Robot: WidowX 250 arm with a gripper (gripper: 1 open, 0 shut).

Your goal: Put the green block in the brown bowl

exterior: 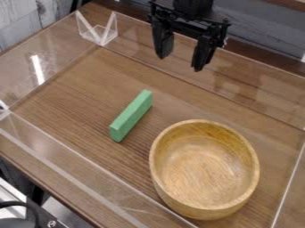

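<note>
A small, flat, elongated bar of solid bright green, the green block [132,116], lies on its broad face on a tabletop [84,89] of mid-brown wood-grain laminate, its streaks running along the surface. The block's edges are crisp and its finish matte; it sits at a diagonal, one end pointing up and right, the other down and left.

Just to the right of the block's lower end, and apart from it, stands the brown bowl [205,169], a round, shallow vessel of light tan wood with a thick, rounded rim. Curved grain lines show across its smooth inner hollow, which holds nothing.

A clear plastic barrier [36,71] with glossy, reflective walls encloses the working area, catching pale glints along its edges; a folded transparent corner piece [98,28] rises at the back left.

At the top of the view hangs the black robot gripper [180,49], pointing downward above the far part of the tabletop, well apart from both block and bowl. Its fingers [201,52] are dark, slender, hard-looking prongs, spread wide with nothing between them. The block rests untouched on the tabletop, between the gripper and the bowl in the view, outside the bowl.
</note>
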